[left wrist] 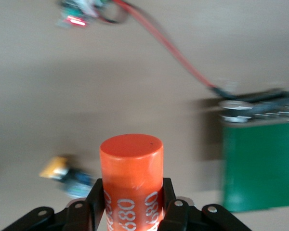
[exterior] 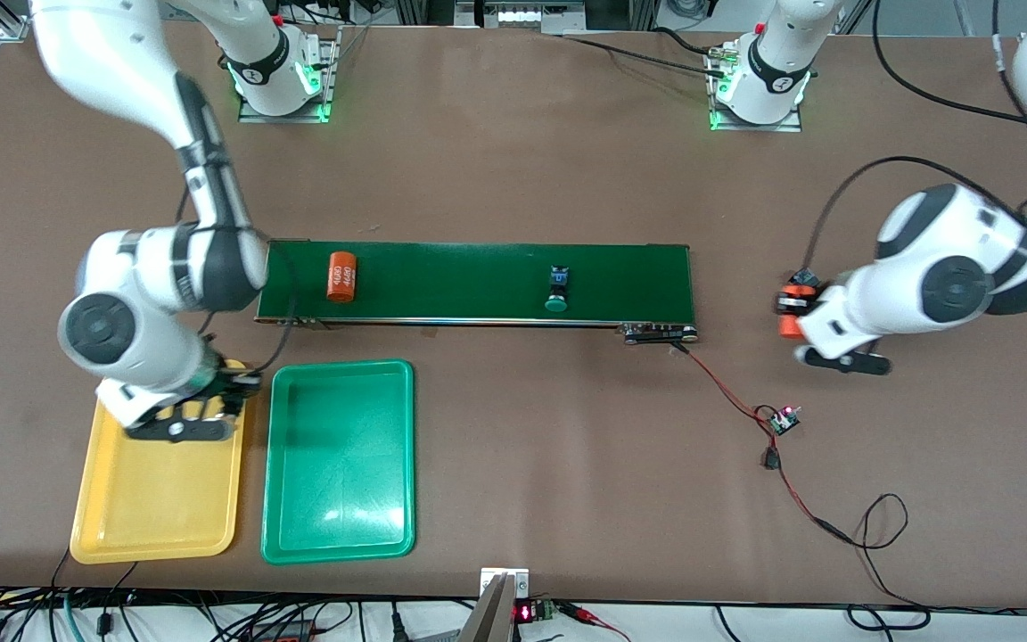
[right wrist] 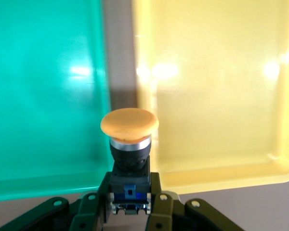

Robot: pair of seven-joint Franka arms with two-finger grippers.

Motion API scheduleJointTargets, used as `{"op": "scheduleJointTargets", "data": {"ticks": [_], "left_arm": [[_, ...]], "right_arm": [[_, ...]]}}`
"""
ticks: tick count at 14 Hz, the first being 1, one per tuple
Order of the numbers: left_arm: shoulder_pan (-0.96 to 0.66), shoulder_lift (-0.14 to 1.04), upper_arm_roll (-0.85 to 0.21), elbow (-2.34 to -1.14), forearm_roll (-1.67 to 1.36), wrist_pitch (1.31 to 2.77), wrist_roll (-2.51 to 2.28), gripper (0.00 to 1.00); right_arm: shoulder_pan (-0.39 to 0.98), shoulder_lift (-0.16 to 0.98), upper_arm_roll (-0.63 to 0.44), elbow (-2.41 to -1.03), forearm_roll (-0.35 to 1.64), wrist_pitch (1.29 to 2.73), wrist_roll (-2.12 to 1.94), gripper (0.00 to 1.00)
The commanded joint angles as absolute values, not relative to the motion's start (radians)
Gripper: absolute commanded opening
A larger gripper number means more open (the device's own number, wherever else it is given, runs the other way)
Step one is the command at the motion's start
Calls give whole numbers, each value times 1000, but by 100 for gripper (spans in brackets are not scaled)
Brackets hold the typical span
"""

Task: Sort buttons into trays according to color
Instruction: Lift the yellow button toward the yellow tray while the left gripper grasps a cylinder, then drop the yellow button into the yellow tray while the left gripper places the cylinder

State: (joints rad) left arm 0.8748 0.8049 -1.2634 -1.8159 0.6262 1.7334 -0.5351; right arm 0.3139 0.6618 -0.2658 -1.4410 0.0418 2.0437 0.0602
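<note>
My right gripper (right wrist: 130, 187) is shut on the black-and-blue body of a button (right wrist: 129, 126) with a yellow-orange cap. It hangs (exterior: 233, 385) over the yellow tray (exterior: 157, 499), above the tray's edge beside the green tray (exterior: 340, 464). A green-capped button (exterior: 556, 291) lies on the dark green belt (exterior: 478, 267). My left gripper (exterior: 792, 310) is off the belt's end, toward the left arm's end of the table. It is shut on an orange cylinder (left wrist: 131, 178) with white print. Another yellow-capped button (left wrist: 66, 172) lies on the table beside it.
A second orange cylinder (exterior: 341, 276) lies on the belt near the right arm's end. A small circuit board (exterior: 784, 419) on red wires sits on the table nearer the camera than the left gripper. Both trays hold nothing.
</note>
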Motion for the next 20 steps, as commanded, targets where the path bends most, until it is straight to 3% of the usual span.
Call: {"op": "scheduleJointTargets", "data": {"ticks": [1, 3, 6, 8, 9, 10, 11, 17, 20], "left_arm": [[761, 810, -1259, -1805, 572, 1748, -703, 19], [669, 810, -1253, -1813, 552, 1796, -835, 19], [614, 819, -1241, -1842, 558, 1908, -706, 27], [589, 818, -1236, -1858, 558, 1914, -762, 27], [572, 819, -1233, -1862, 575, 1920, -738, 27], [543, 818, -1224, -1862, 613, 1921, -683, 27], [522, 818, -1213, -1864, 670, 1921, -637, 27], [443, 819, -1164, -1887, 854, 1937, -389, 27], [479, 824, -1141, -1893, 862, 2051, -10, 29]], "right_arm": [[276, 719, -245, -1399, 41, 2095, -12, 1], [232, 767, -244, -1402, 46, 2172, -72, 2], [200, 808, -244, -1401, 55, 2178, -187, 2], [169, 824, -242, -1401, 107, 2209, -222, 2], [166, 825, -242, -1402, 144, 2221, -233, 7], [166, 828, -244, -1402, 178, 2223, -238, 37], [164, 825, -244, -1402, 186, 2221, -236, 99], [198, 738, -242, -1405, 187, 2093, -215, 100], [253, 667, -242, -1405, 187, 2000, -75, 100]]}}
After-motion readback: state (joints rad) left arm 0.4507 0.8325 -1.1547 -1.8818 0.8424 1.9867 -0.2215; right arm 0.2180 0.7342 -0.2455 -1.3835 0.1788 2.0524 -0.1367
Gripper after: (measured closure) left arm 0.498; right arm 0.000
